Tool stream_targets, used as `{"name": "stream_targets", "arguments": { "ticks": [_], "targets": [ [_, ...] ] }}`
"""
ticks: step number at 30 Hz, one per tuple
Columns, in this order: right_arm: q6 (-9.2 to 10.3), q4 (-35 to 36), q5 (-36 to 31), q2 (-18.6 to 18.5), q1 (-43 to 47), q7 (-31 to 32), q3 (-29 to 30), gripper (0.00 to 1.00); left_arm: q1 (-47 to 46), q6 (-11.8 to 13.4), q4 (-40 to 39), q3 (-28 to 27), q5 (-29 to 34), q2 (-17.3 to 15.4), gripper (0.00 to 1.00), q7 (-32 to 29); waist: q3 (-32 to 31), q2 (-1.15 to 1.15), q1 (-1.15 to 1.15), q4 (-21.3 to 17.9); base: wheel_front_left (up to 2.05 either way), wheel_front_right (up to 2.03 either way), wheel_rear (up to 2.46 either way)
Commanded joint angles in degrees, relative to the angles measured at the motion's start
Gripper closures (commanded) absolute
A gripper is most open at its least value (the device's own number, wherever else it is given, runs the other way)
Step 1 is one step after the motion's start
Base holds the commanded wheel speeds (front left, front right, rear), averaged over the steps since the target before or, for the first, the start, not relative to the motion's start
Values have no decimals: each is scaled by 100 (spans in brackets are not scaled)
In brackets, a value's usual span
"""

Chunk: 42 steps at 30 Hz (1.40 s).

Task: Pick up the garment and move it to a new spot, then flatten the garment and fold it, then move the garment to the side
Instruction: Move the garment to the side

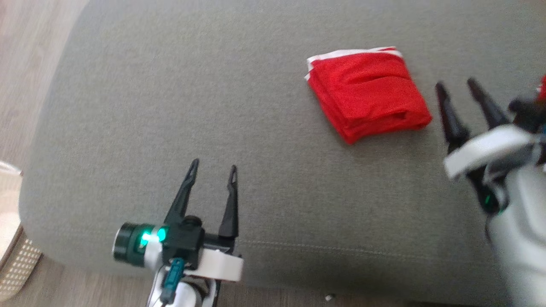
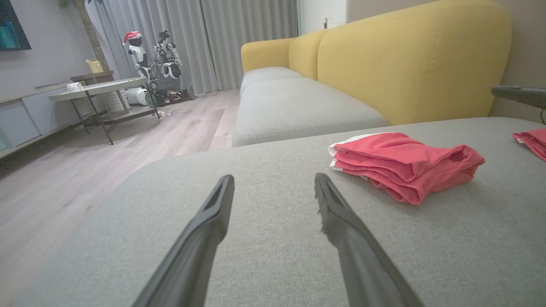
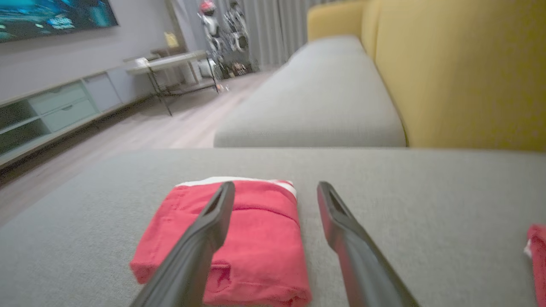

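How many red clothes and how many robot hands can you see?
Red clothes: 2, the folded garment and another red cloth at the edge.
Robot hands: 2, the left hand and the right hand, both open.
Total: 4

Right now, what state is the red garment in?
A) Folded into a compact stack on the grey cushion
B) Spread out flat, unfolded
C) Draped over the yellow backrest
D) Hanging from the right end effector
A: the red garment lies in folded layers on the grey cushion, while the left end effector and the right end effector are both open and grip nothing.
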<state>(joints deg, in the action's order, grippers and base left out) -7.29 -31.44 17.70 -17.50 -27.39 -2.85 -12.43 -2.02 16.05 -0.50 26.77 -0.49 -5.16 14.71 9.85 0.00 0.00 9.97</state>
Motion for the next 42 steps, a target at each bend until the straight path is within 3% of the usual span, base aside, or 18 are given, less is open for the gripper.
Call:
{"name": "stream_targets", "arguments": {
  "ticks": [1,8,19,20,22,23,24,25,31,42],
  "targets": [
    [-20,-98,380,-175,-261,363,-182,0,-256,-54,-150,-94,60,42,0,29,231,0,0,200,0,0,0],
    [-20,-858,1342,-959,-1254,1925,-676,0,-616,-74,-145,195,63,129,0,29,661,0,0,455,0,0,0],
    [-20,-1315,2213,-1396,-1890,2627,-1203,2,-938,-9,-125,322,23,174,0,29,1089,0,0,550,0,0,0],
    [-20,-1378,2286,-1380,-1937,2723,-1249,21,-971,-6,-122,324,21,176,0,29,1124,0,0,549,0,0,0],
    [-20,-1459,2397,-1356,-2020,2882,-1367,44,-1039,3,-114,320,9,180,0,29,1176,0,0,544,0,0,0],
    [-20,-1477,2459,-1338,-2048,2946,-1434,64,-1070,10,-111,316,2,183,0,29,1191,0,0,538,0,0,0],
    [-20,-1480,2523,-1321,-2065,2983,-1500,75,-1096,18,-109,313,-7,185,0,29,1196,0,0,529,0,0,0],
    [-20,-1472,2586,-1304,-2070,3003,-1569,100,-1114,30,-104,307,-13,187,0,29,1192,0,0,510,0,0,0],
    [-20,-1200,2903,-1493,-1977,2835,-1959,100,-1113,78,-100,242,-37,185,0,29,1081,0,0,314,0,0,0],
    [-20,-339,3242,-2571,-1596,2525,-2245,100,-1075,39,-173,150,24,4,0,29,1048,0,0,-502,0,0,0]
  ]
}}
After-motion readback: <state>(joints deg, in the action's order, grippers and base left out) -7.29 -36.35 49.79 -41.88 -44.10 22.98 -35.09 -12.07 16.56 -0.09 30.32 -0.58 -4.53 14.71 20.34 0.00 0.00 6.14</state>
